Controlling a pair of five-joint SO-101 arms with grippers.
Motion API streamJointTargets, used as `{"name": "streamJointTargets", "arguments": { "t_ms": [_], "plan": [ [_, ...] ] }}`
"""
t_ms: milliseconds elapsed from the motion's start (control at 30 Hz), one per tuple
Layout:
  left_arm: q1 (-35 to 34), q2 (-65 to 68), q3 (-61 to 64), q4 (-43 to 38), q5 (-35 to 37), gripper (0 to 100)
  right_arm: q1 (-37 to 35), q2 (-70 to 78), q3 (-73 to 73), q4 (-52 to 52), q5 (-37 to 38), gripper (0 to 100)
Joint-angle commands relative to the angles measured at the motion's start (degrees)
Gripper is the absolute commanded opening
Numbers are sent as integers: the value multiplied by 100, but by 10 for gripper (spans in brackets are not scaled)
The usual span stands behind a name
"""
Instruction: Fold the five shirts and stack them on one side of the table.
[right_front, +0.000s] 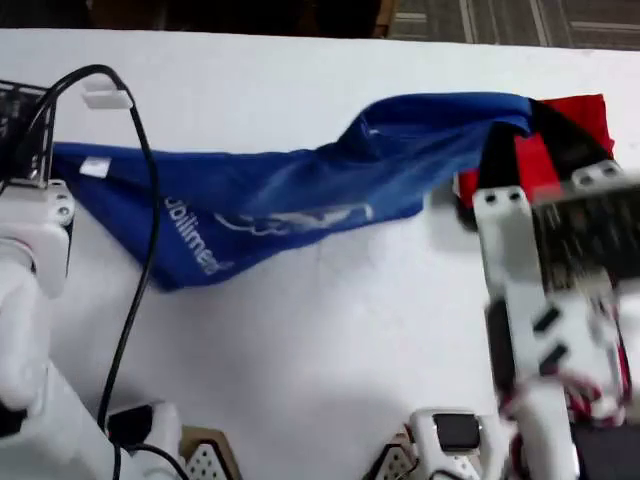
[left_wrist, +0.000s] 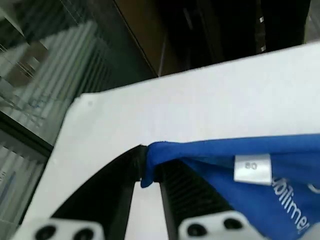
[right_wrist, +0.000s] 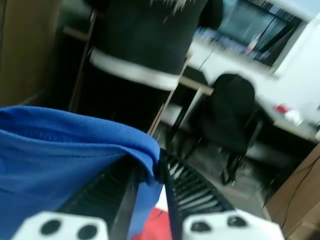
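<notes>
High view is showing the blue shirt (right_front: 300, 190) stretching in a long, twisted band across the white desk (right_front: 330, 350), with one end in each hand. The pull from both ends is probably meant to draw the cloth straight before a fold is laid (that is my reading of the pose). Whether the middle of the blue shirt is touching the desk, I cannot tell.

At one end of the blue shirt, the left hand (left_wrist: 147, 170) is pinching a corner between its dark ribbed fingers, jaws nearly closed on the cloth. A small white label (left_wrist: 252, 169) is sitting on the fabric just beside that grip. At the other end, the right hand (right_wrist: 150, 170) is clamping a bunched edge, and the cloth is draping over the fingers in soft folds.

The fabric is looking thin and smooth, a fine sporty knit with a stitched hem and white printing along its middle. A red shirt (right_front: 570, 130) is lying just beside the blue shirt's right-held end, partly under it, flat and squarish, so possibly folded already.
</notes>
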Motion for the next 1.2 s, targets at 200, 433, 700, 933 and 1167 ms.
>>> {"name": "streamJointTargets", "arguments": {
  "t_ms": [200, 433, 700, 933, 1167],
  "plan": [
    [44, -44, -1376, 624, 53, 25, 92, -884, -237, -136, 9, 18],
    [18, -105, -1675, 870, 53, 25, 523, -1640, -237, -409, 9, 18],
    [35, -695, -1631, 826, 44, 25, 725, -2070, -369, -690, 0, 18],
    [44, -703, -1631, 765, 44, 25, 690, -1842, -484, -708, -44, 18],
    [44, -703, 119, -440, 53, 25, 567, -347, -431, -840, -53, 18]
  ]
}}
